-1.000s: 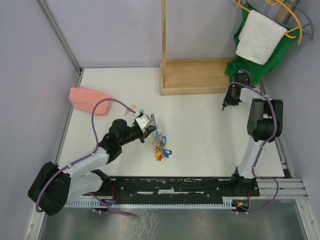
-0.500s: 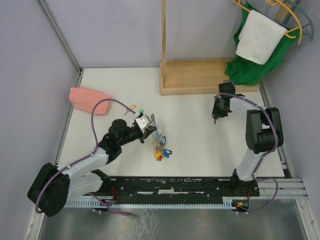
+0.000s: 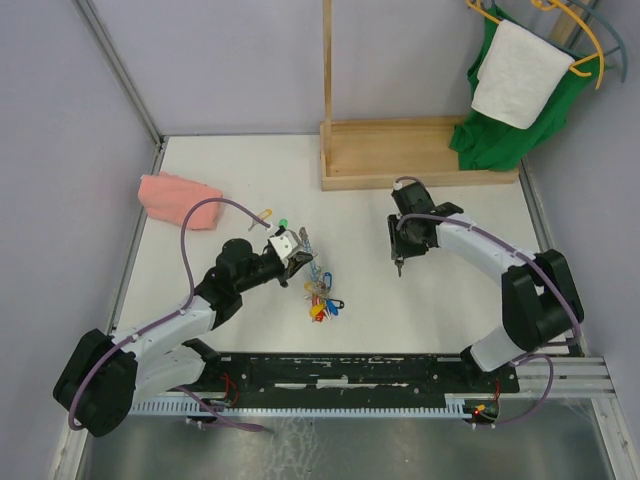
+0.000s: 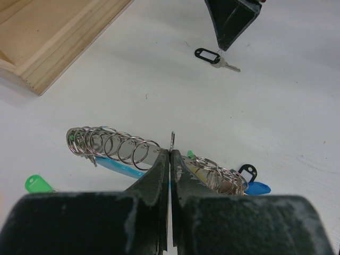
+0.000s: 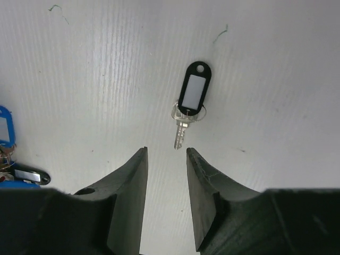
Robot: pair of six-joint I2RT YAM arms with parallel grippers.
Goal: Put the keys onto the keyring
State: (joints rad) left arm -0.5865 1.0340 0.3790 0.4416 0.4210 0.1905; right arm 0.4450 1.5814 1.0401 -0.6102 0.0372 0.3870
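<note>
My left gripper [image 4: 169,155] is clamped on the keyring [image 4: 109,144], already strung with many keys [image 3: 322,304], while my right gripper [image 5: 166,159], jaws apart, hangs over a loose black key [image 5: 189,104] lying well right of the keyring, not yet picked up or threaded on.

a flat white table [image 3: 420,300] carries everything. at its left edge lies a crumpled pink cloth [image 3: 178,199]. along the far edge sits a shallow light wooden tray [image 3: 400,155], with an upright wooden post at its left end. near the middle, a large silvery wire keyring [image 3: 320,295] strung with small metal rings has its red, blue and yellow plastic tags resting on the surface. just beyond it lie a green-tagged key [image 3: 284,223] and a yellow-tagged key [image 3: 265,214]. well to the right lies a small silver key with a black plastic tag [image 5: 192,101], flat on the white top, which bears a few faint dark scuffs.
</note>
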